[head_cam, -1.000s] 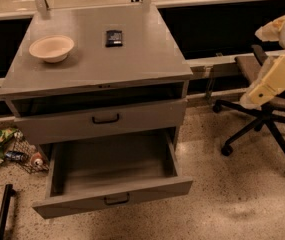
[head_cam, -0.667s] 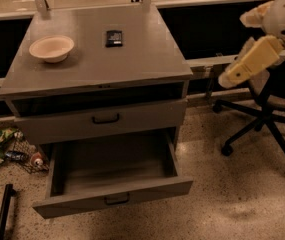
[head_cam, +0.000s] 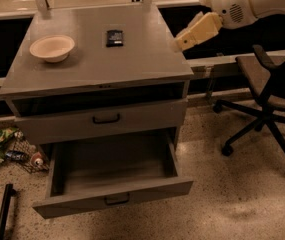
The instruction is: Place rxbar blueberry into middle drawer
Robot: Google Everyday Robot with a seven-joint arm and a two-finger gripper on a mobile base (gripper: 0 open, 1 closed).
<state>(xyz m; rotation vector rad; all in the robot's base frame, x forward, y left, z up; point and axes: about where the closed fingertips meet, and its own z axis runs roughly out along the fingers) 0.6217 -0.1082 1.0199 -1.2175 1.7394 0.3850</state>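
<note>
The rxbar blueberry [head_cam: 114, 37] is a small dark bar lying flat on the grey cabinet top [head_cam: 132, 69], toward the back centre. The middle drawer [head_cam: 117, 169] is pulled out wide below, and its flat bottom is bare. Its narrow front panel carries a dull dark handle [head_cam: 117, 199]. My gripper [head_cam: 181, 42] is on a cream arm coming in from the upper right. It hovers over the right edge of the cabinet top, to the right of the bar and apart from it.
A cream round bowl [head_cam: 52, 47] sits on the top at the left. A shut drawer with a black curved handle [head_cam: 106, 118] is above the open one. An office chair [head_cam: 269, 89] stands at the right. Litter [head_cam: 7, 149] lies on the floor at the left.
The arm has swung left and up from beside the chair to the right edge of the cabinet top. The bar, the bowl and the drawers have not moved.
</note>
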